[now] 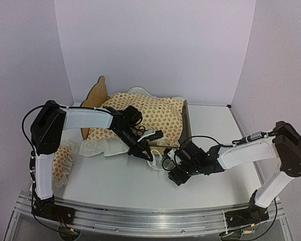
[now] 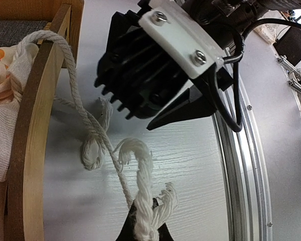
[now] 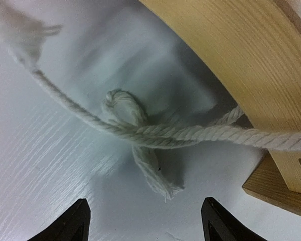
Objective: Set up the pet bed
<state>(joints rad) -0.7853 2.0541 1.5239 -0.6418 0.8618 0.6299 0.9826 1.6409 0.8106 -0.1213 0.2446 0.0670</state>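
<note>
The pet bed (image 1: 97, 95) stands at the back middle of the table, its scalloped headboard on the left. The orange-patterned ruffled cushion (image 1: 150, 116) lies in it. By the bed's near rail, my left gripper (image 1: 143, 151) is shut on a white cord tie (image 2: 142, 196) of the cushion. That cord runs over the curved wooden rail (image 2: 27, 140). My right gripper (image 3: 148, 221) stands open just right of it, low over the table. A knotted cord loop (image 3: 133, 128) lies in front of its fingers, beside the wooden frame (image 3: 241, 55).
A small matching ruffled pillow (image 1: 64, 159) lies on the table at the left, near the left arm's base. Purple walls close in the back and both sides. An aluminium rail (image 1: 150, 217) runs along the near edge.
</note>
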